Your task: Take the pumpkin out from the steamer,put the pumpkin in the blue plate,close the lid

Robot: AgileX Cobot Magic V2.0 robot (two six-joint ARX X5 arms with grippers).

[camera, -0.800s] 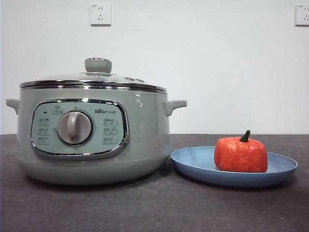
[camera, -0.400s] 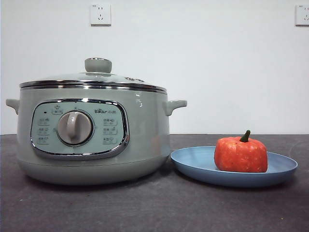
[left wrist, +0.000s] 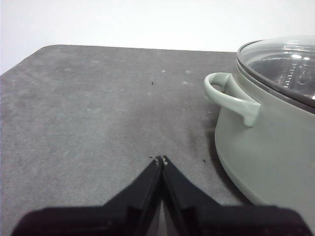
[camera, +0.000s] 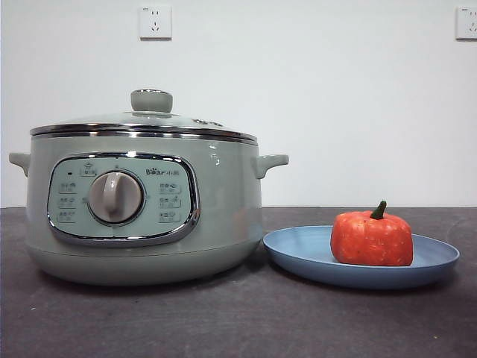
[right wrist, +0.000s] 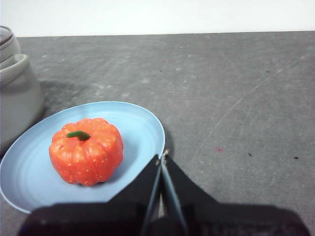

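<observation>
The worktop (camera: 238, 313) was dark grey and matte, faintly scuffed, with a plain white wall behind carrying two white sockets (camera: 155, 22). The steamer (camera: 141, 201) stood on it, its panel marked "Bear" above a grey dial (camera: 115, 197); the smaller button labels were too fine to read. The lid (camera: 149, 119) sat closed on the steamer. Just beside it, the pumpkin (camera: 371, 237) rested upright in the blue plate (camera: 298, 253). The left gripper (left wrist: 159, 160) sat near the steamer's handle, jaws pressed together on nothing; the right gripper (right wrist: 161, 156) sat at the plate's rim, jaws likewise together.
</observation>
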